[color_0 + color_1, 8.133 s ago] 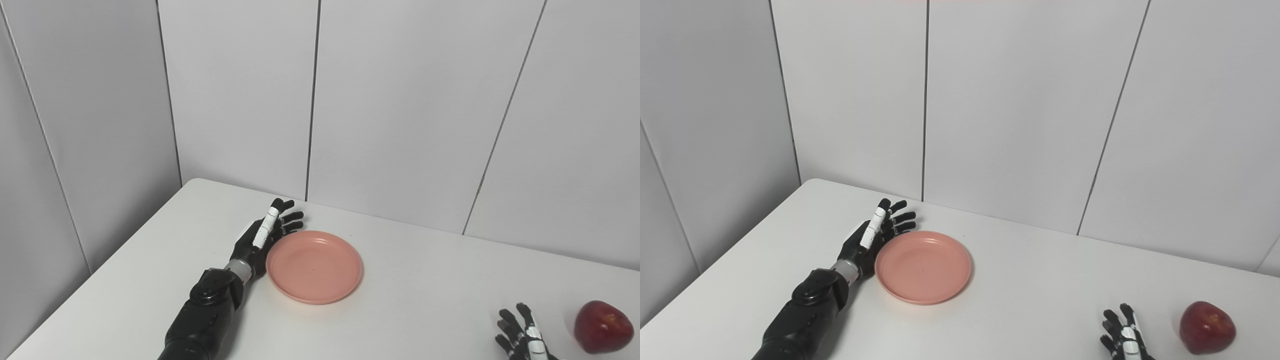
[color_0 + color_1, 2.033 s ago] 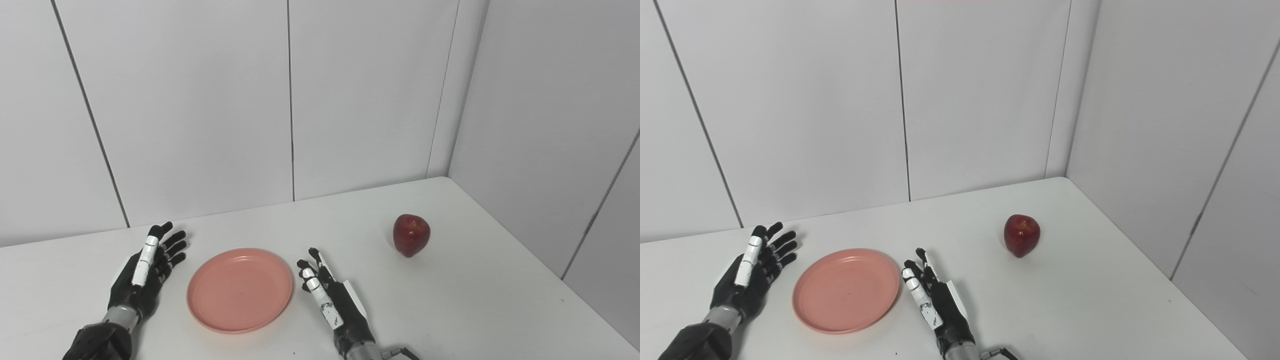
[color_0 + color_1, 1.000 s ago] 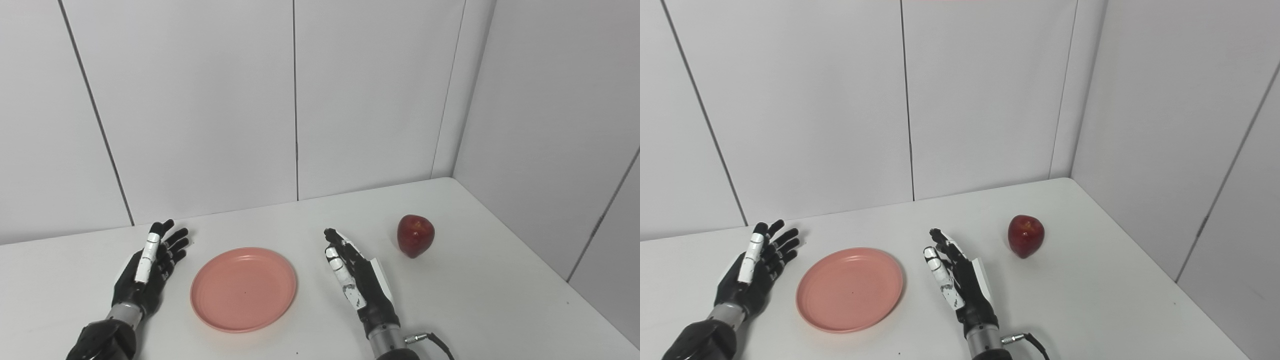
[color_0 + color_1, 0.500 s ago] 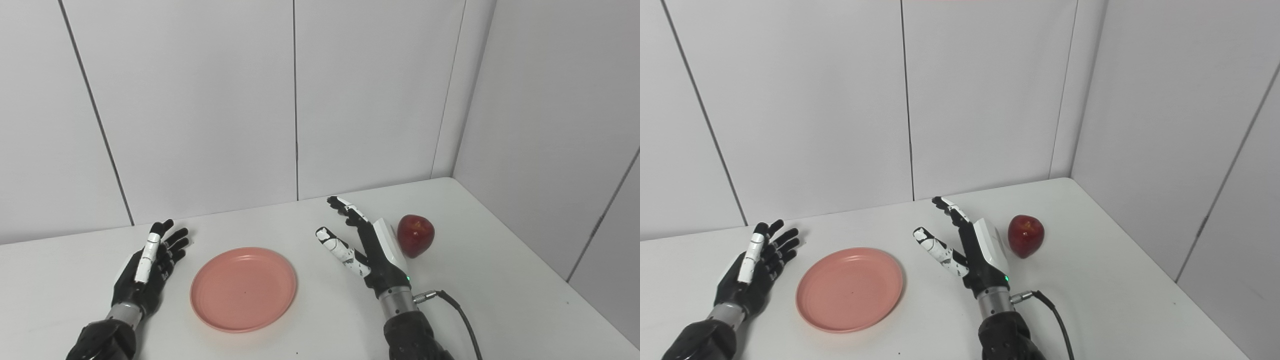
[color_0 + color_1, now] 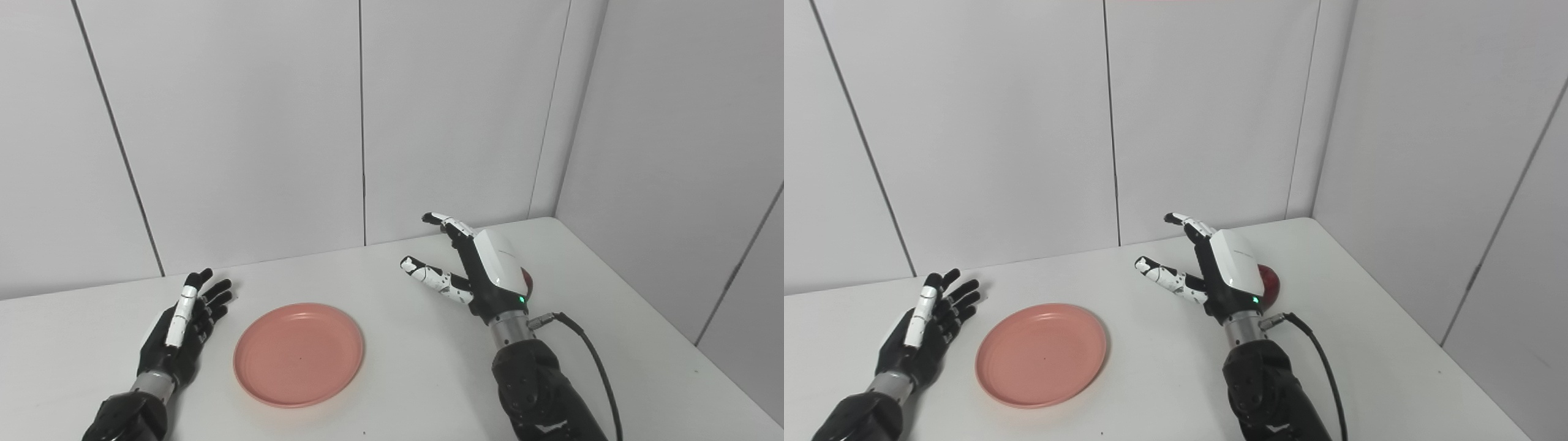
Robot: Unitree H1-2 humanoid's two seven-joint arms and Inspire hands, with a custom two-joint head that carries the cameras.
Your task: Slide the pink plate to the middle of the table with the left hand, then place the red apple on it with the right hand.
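The pink plate (image 5: pixel 298 354) lies flat on the white table (image 5: pixel 612 367), near the table's middle. My left hand (image 5: pixel 184 324) rests open on the table to the plate's left, a gap away from its rim. My right hand (image 5: pixel 474 269) is raised above the table, open with fingers spread, directly in front of the red apple (image 5: pixel 1271 282). The hand hides most of the apple; only its right edge shows. I see no contact between them.
Grey wall panels close the table at the back and on the right, meeting in a corner behind the apple. A black cable (image 5: pixel 588 355) runs from my right wrist.
My right hand has lifted off the table and moved forward and right, from beside the plate to in front of the apple, now covering it. Left hand and plate have not moved.
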